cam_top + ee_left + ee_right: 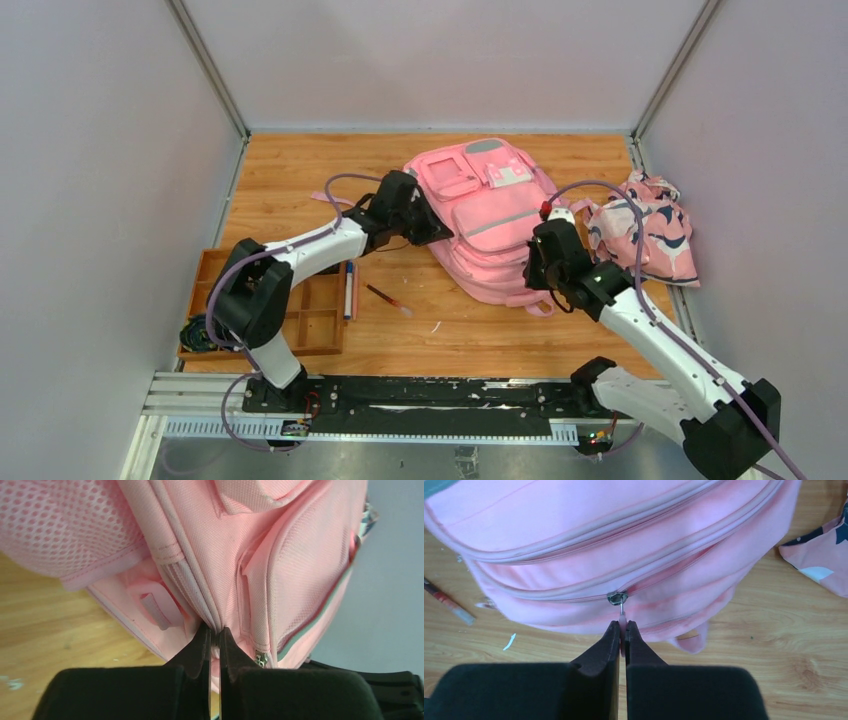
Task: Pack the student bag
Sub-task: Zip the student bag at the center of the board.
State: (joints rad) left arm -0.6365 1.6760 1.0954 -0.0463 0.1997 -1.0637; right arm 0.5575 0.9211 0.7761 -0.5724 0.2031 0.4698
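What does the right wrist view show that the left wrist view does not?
Only right wrist: the right claw pinching the zipper pull, a pen, and a corner of patterned cloth. Only left wrist: the left claw pinching a seam beside a mesh pocket. Both: the pink student bag on the wooden table.

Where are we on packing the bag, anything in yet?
Early. Nothing is visibly packed: the pen lies on the table and the patterned cloth sits beside the student bag. In hand: the left gripper pinches the bag's side seam, and the right gripper is shut on the zipper pull. No opening shows. Left: unzip, load the items, zip up.
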